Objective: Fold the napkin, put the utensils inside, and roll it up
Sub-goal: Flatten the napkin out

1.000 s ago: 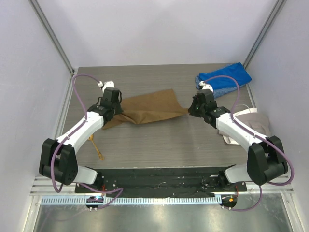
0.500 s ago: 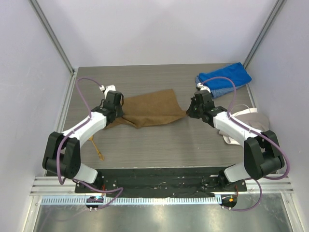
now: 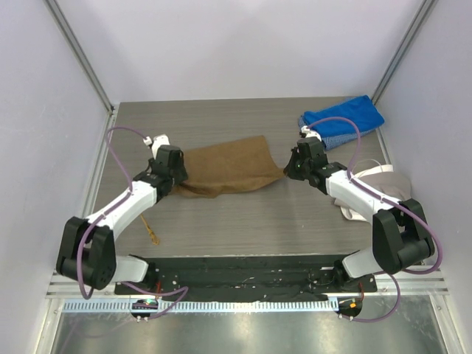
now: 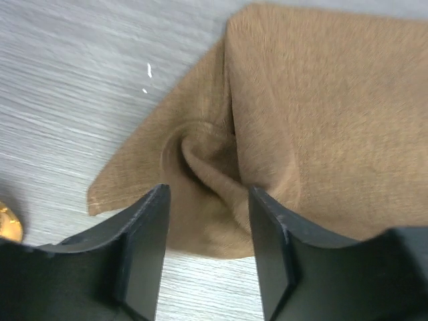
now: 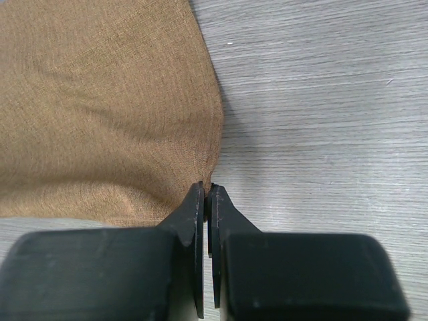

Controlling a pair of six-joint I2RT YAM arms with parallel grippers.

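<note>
The tan-brown napkin (image 3: 225, 166) lies crumpled across the middle of the table. My left gripper (image 3: 177, 177) stands open at its left end. In the left wrist view a raised fold of the napkin (image 4: 314, 127) sits just past the left gripper (image 4: 208, 200), with nothing held between the fingers. My right gripper (image 3: 289, 168) is shut on the napkin's right corner. The right wrist view shows the right gripper (image 5: 207, 188) pinching the cloth's tip where the napkin (image 5: 100, 100) narrows. The gold spoon (image 3: 151, 234) lies near the left arm; its edge (image 4: 8, 224) shows at the left.
A blue cloth (image 3: 343, 119) is bunched at the back right corner. A beige-and-white cap-like item (image 3: 380, 181) lies by the right arm's forearm. Enclosure walls stand close on both sides and at the back.
My left gripper has opened and let go of the napkin's left end, which now rests on the table. The right gripper keeps its hold on the right corner.
</note>
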